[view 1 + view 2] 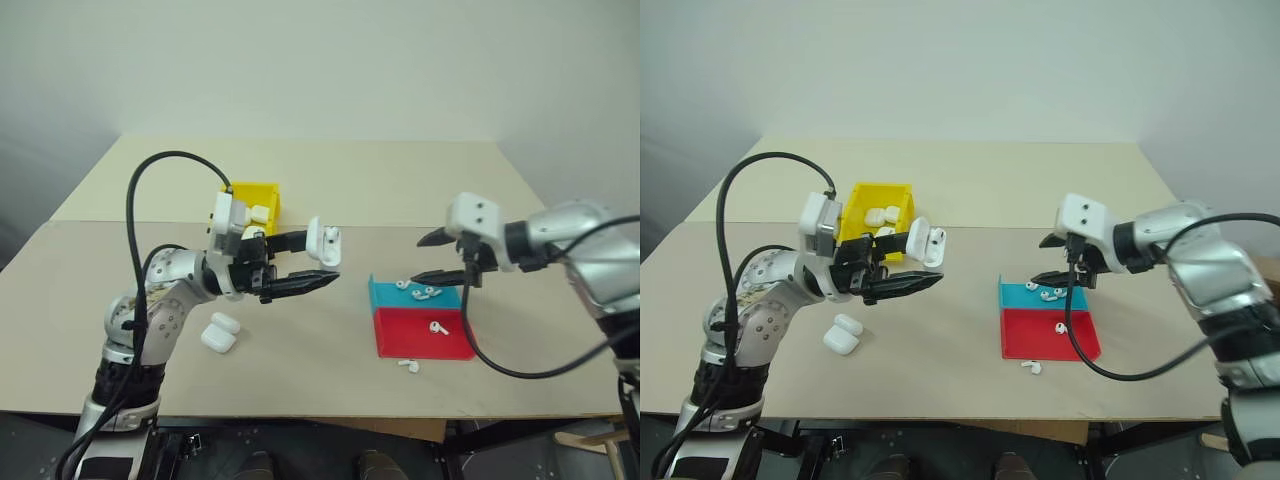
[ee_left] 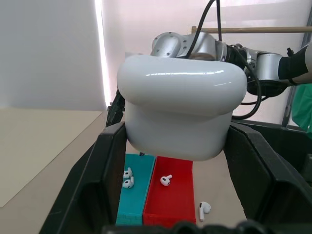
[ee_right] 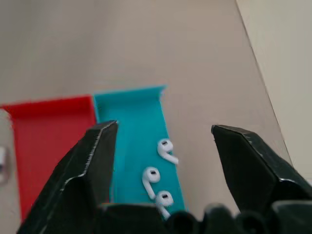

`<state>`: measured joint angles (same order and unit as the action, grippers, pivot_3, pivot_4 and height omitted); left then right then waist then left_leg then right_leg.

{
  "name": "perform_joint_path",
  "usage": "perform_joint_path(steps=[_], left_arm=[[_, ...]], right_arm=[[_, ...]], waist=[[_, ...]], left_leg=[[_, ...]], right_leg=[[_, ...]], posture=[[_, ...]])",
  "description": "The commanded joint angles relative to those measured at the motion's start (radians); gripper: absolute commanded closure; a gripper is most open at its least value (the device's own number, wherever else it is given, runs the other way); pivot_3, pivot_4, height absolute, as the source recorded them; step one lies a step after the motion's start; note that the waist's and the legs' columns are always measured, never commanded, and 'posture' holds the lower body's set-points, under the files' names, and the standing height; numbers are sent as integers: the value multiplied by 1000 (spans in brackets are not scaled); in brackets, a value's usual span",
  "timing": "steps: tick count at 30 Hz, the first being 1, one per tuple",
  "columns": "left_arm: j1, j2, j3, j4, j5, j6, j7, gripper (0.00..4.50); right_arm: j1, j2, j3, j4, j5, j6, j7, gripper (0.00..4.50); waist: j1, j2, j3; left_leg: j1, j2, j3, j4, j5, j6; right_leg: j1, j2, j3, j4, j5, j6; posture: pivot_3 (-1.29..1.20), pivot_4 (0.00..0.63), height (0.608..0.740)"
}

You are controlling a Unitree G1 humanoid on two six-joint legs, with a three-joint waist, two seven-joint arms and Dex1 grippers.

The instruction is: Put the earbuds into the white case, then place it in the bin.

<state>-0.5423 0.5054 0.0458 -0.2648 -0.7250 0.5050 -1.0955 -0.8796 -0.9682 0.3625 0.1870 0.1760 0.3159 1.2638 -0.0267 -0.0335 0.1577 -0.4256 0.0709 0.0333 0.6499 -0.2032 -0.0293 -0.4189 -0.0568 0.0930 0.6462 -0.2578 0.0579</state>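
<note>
Table (image 1: 330, 180), pale beige, seen from head cam: left gripper (image 1: 320, 262) hangs mid-air at approx. centre-left, fingers clamped on the white case (image 1: 324, 243), lid hinged up, pointed toward 3 o'clock. Behind it, at 10 o'clock from the case, sits the yellow bin (image 1: 262, 192) w/ white items inside. A second white case (image 1: 219, 332) lies on the table at 8 o'clock from the held one, well apart. At 4 o'clock from the held case, a low tray (image 1: 395, 345), teal strip at back, red strip in front; three earbuds (image 1: 419, 291) in the teal part, one earbud (image 1: 438, 327) on the red, another earbud (image 1: 408, 366) on the table just off the tray's front edge. Right gripper (image 1: 428, 257) hovers above the teal strip, jaws spread wide, nothing between them. Left wrist cam: the case fills the gap between the two black fingers (image 2: 107, 170), pinched at both sides; beyond it the tray w/ earbuds and the right arm (image 2: 204, 46). Right wrist cam: two black fingers (image 3: 83, 170) stand far apart, empty, w/ three earbuds in the teal strip between them, red strip alongside.
</note>
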Motion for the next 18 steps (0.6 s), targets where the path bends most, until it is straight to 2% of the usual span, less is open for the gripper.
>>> perform_joint_path(steps=[1, 3, 9, 18], left_arm=[[17, 5, 31, -76, -37, 6, 39, 1738], [37, 13, 37, -101, -47, 10, 55, 1738], [67, 31, 50, -140, -67, 22, 87, 1738], [90, 51, 56, -178, -91, 29, 124, 1738]], right_arm=[[-75, 23, 59, 156, -136, -172, 92, 2029], [-103, 53, 91, 243, -202, -247, 113, 2666], [-168, 152, 122, 447, -310, -377, 138, 2666], [-188, 219, 140, 622, -454, -517, 92, 2666]], waist=[[2, 0, 0], [4, 0, 0], [6, 0, 0], [8, 0, 0]], left_leg=[[-1, 0, 0, 0, 0, 0], [-1, 0, 0, 0, 0, 0], [0, 0, 1, 0, 0, 0], [0, 0, 1, 0, 0, 0]], right_leg=[[-1, 0, 0, 0, 0, 0], [-1, 0, 0, 0, 0, 0], [0, 0, 0, 1, 0, 0], [0, -1, 0, 1, 0, 0]], posture=[[0, 150, 740], [0, 150, 740], [0, 150, 740], [0, 150, 740]])
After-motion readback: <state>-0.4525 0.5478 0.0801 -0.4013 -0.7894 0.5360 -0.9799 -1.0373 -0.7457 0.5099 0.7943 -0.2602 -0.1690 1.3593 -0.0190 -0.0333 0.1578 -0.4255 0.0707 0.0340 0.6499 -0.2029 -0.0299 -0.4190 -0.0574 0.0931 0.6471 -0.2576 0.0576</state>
